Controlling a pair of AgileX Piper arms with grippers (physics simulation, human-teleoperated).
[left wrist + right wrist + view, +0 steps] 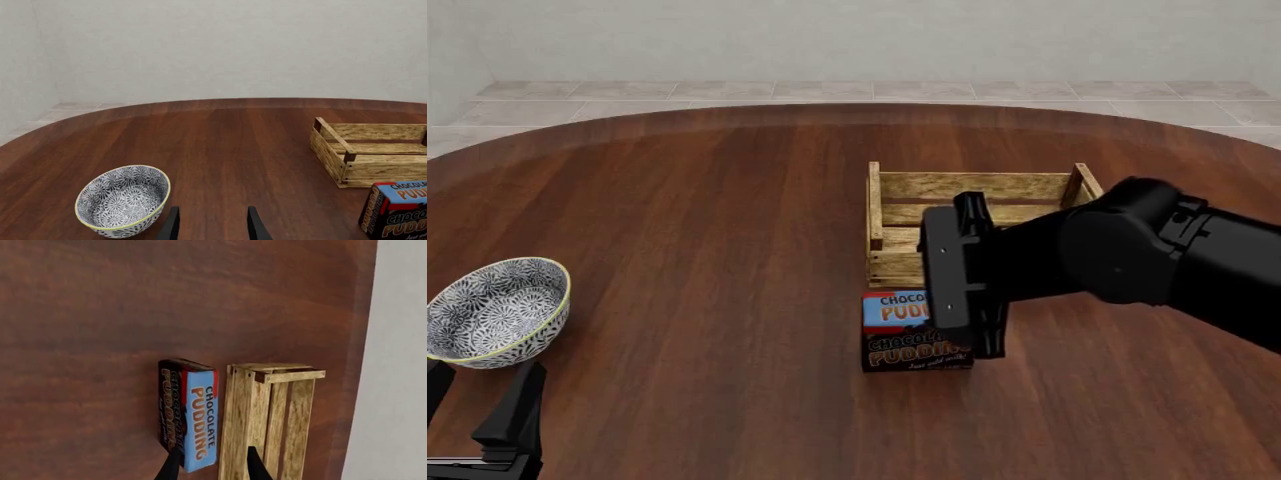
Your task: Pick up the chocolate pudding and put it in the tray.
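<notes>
The chocolate pudding (897,322) is a small carton with a blue top and dark brown front. It stands on the table just in front of the tray (894,215), a slatted wooden crate. In the right wrist view the carton (193,410) lies alongside the tray's wall (243,410). My right gripper (212,470) is open, above the carton's end and the tray's near wall, apart from both. In the front view my right gripper (972,335) hides the carton's right part. My left gripper (212,227) is open and empty, low at the front left (474,410).
A blue-white patterned bowl (497,310) with a yellow rim stands at the front left, next to my left gripper; it also shows in the left wrist view (123,200). The dark wooden table (694,230) has a curved far edge, with a tiled floor and wall beyond.
</notes>
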